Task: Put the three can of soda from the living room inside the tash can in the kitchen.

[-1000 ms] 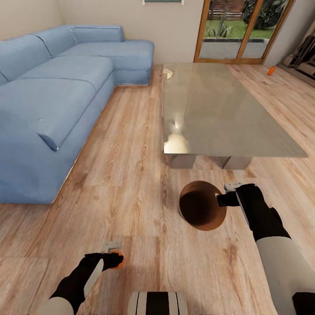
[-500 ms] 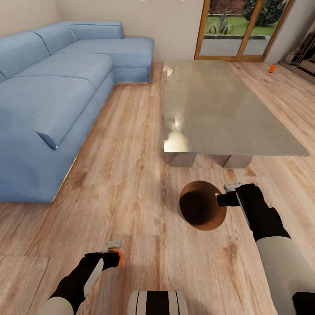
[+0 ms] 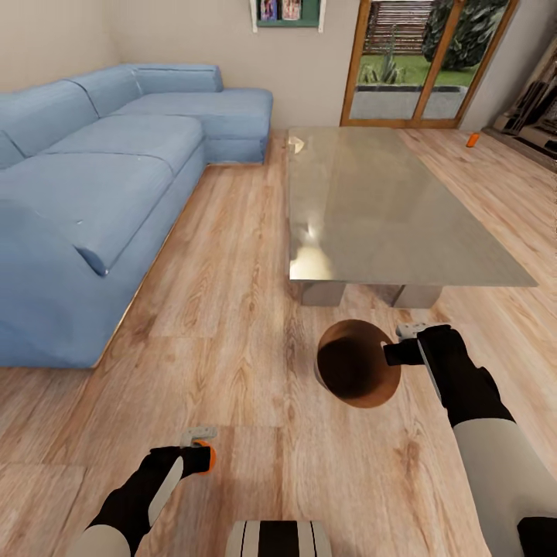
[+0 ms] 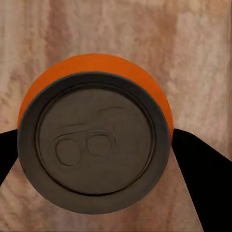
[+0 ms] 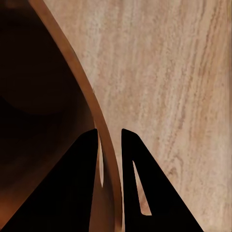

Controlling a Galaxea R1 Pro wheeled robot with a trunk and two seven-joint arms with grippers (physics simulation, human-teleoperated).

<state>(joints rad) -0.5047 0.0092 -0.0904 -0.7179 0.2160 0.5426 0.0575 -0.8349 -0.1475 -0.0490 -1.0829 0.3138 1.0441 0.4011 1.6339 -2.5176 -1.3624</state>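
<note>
Beside the glass coffee table, my right pincer clamps the tash can rim, my left pincer grips one orange soda can, not yet binned, and another orange can waits beyond the table.

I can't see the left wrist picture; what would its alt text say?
An orange soda can, seen end-on with its grey lid and pull tab facing the camera, sits clamped between the left gripper's two black jaws. Behind it lies pale wood-grain floor.
</note>
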